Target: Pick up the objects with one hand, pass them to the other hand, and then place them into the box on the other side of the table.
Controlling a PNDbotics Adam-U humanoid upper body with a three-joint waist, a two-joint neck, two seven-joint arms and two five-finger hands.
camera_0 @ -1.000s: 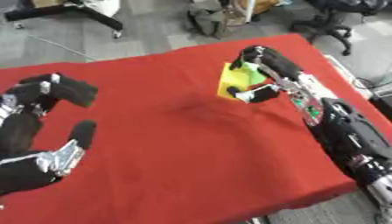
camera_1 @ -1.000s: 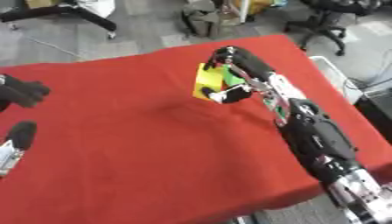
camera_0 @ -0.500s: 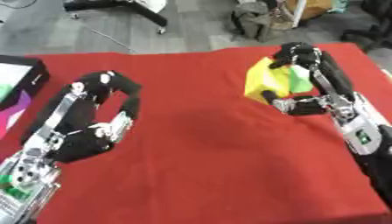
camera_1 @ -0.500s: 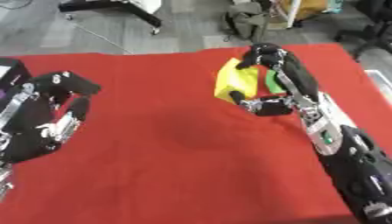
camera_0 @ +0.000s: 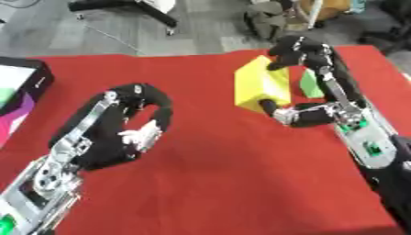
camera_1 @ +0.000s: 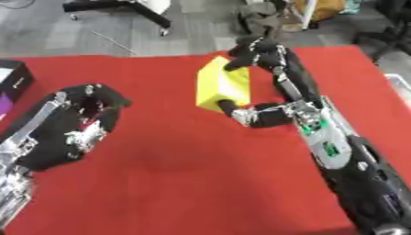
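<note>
While right hand (camera_0: 321,98) clasps one yellow block (camera_0: 258,87), left hand (camera_0: 120,126) curls empty.

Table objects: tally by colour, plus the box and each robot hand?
Yellow block: 1, held in the right robot hand
Green block: 1, partly hidden behind that hand
Box: 1, at the table's left edge
Robot hands: 2, the left robot hand holding nothing
Total: 5
</note>
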